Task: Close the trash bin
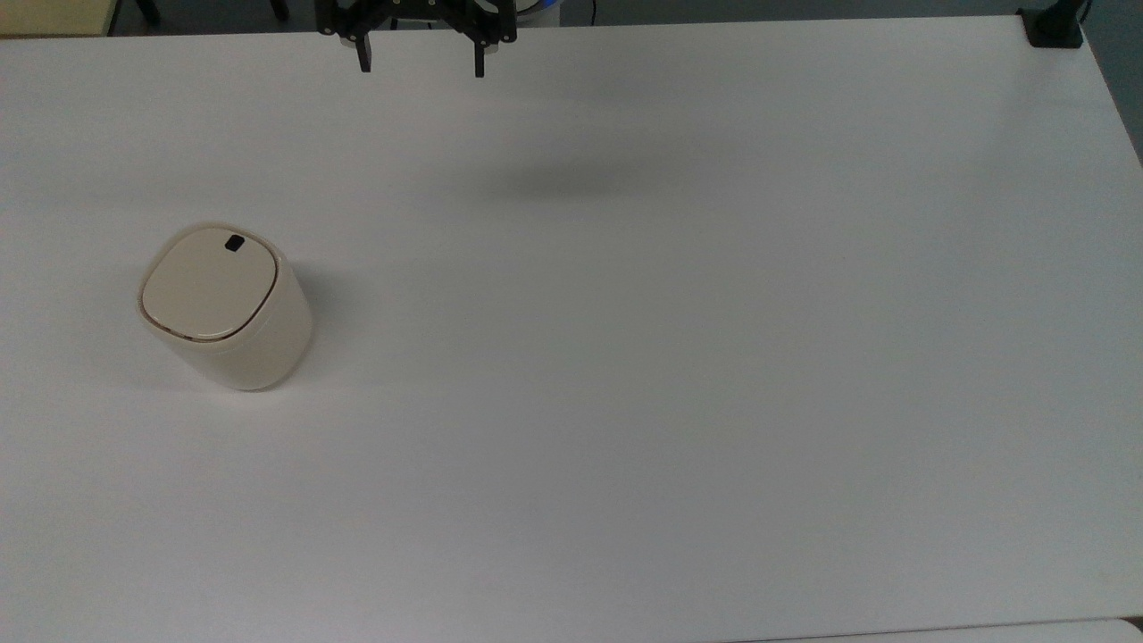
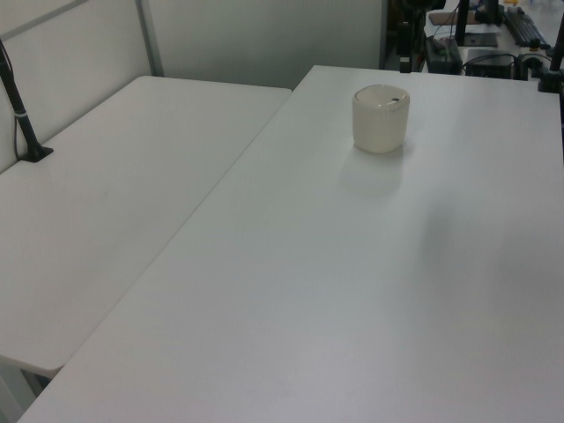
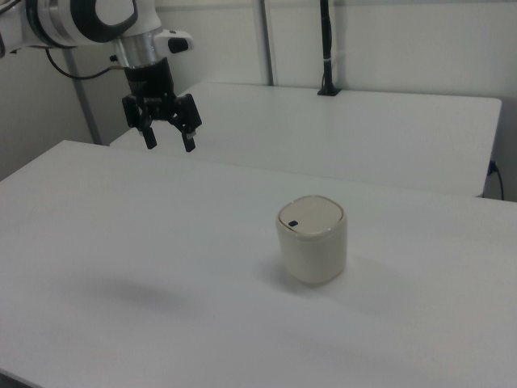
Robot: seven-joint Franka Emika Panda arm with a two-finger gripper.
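Plainly, the right view shows the whole gripper (image 3: 170,142) raised, fingers (image 1: 363,62) spread wide and empty; the trash bin (image 3: 313,240), lid shut, stands on the surface (image 3: 161,267) well apart, below them.

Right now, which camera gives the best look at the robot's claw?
The right view: the gripper hangs whole above the table, fingers spread open, well away from the trash bin. The top view catches just its two fingertips at the upper edge. In the left view it is hard to pick out.
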